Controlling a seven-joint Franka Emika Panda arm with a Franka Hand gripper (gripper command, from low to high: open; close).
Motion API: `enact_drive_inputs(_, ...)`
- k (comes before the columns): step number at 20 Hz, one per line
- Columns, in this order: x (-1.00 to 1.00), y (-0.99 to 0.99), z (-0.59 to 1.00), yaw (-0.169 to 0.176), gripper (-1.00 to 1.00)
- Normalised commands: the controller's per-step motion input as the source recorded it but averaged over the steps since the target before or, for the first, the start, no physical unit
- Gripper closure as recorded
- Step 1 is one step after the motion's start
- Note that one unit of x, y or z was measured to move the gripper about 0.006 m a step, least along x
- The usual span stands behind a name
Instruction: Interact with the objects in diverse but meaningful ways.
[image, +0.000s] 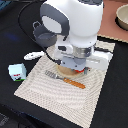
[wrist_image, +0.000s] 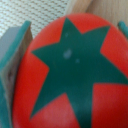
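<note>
Wrist view: claw (wrist_image: 70, 75) brackets red tomato (wrist_image: 70, 70).

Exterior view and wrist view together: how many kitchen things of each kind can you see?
Food: 3 (tomato, milk carton, white fish piece)
Pots: 1 (grey pot)
Cutlery: 1 (fork)
Dishes: 2 (tan plate, bowl)
Total: 7

We log, on the mat (image: 60, 90): fork (image: 65, 79) near its middle, plate (image: 65, 72) just behind the fork, under the arm. Off the mat, toward the exterior view's left: carton (image: 17, 71), with fish (image: 33, 55) behind it and pot (image: 44, 34) further behind. Tomato (wrist_image: 70, 75) sits between the gripper (wrist_image: 70, 70) fingers (wrist_image: 12, 60).
</note>
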Motion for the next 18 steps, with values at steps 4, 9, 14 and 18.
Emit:
enact_drive_inputs(4,-0.53,0.26,1.00,0.081,1.00)
enact_drive_inputs(9,-0.71,0.33,0.81,0.051,1.00)
enact_drive_inputs(14,-0.88,0.40,0.69,0.023,1.00)
enact_drive_inputs(18,-0.91,0.36,0.28,0.006,1.00)
